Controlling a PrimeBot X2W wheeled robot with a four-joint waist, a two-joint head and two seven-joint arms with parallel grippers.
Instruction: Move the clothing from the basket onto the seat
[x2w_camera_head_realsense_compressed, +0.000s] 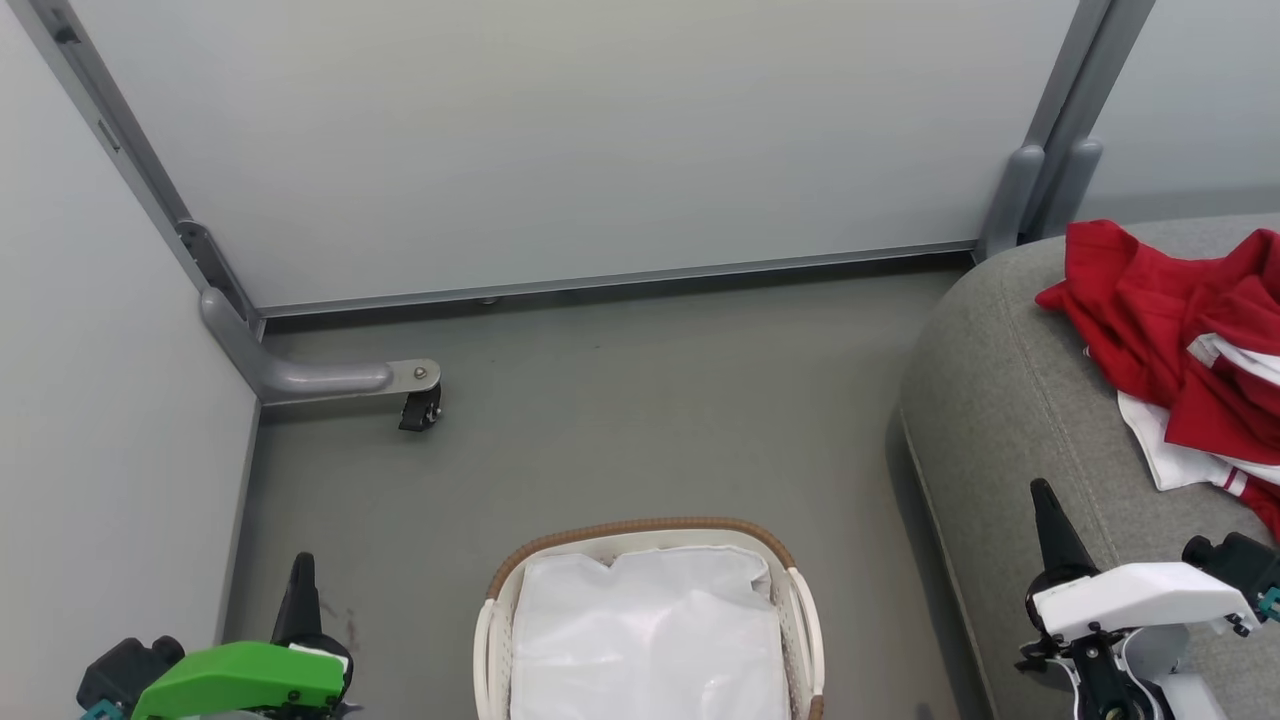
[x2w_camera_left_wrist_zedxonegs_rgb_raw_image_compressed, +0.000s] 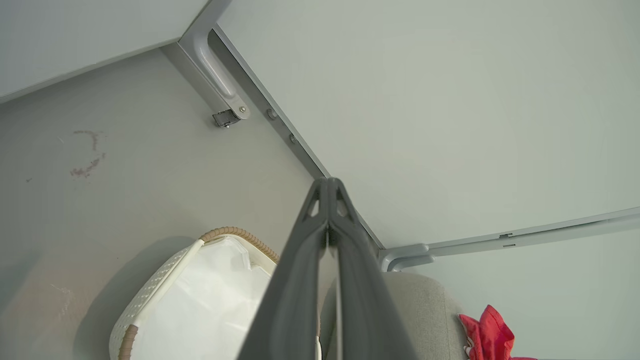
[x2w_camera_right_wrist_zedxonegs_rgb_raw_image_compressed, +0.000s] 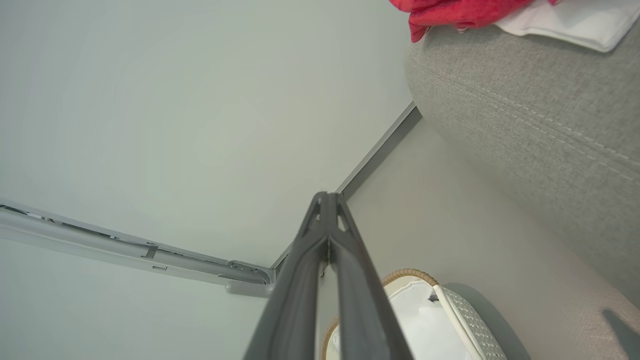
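Head view: clothing (x2w_camera_head_realsense_compressed: 1150, 320) lies heaped on the seat (x2w_camera_head_realsense_compressed: 1000, 400) at 3 o'clock — basket (x2w_camera_head_realsense_compressed: 640, 530) holds just its liner (x2w_camera_head_realsense_compressed: 650, 640). Right end effector (x2w_camera_head_realsense_compressed: 1043, 497), clenched and empty, is nearer, clothing at its 1 o'clock; left end effector (x2w_camera_head_realsense_compressed: 302, 572) likewise clenched.

Low, fingers up: left gripper (x2w_camera_head_realsense_compressed: 302, 565) and right gripper (x2w_camera_head_realsense_compressed: 1041, 492) (both clamped together, empty).

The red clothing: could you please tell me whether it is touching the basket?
Apart. The head view shows the clothing lying on the seat, with bare floor between the seat and the basket, which holds its white liner.
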